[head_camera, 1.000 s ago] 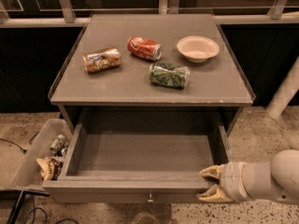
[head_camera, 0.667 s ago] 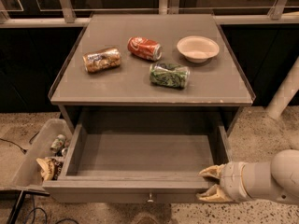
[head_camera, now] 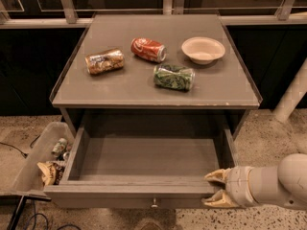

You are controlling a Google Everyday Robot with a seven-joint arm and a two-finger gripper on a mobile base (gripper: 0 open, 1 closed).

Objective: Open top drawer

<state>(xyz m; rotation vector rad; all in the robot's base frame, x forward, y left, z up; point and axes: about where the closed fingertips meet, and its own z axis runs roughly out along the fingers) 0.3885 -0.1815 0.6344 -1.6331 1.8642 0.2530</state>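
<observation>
The arm (head_camera: 283, 181) lies across the lower right corner, its thick pale forearm nearly level and pointing left, with a lighter ribbed wrist section at its end. The gripper (head_camera: 217, 188) sits low in the view, its two tan fingers (head_camera: 218, 176) held apart, one above the other, tips pointing left

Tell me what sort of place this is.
Probably an office or lab test area: a grey cabinet with its top drawer open, a red can and a bowl on top, a trash bin on speckled floor. The gripper sits at the drawer's right front corner.
</observation>
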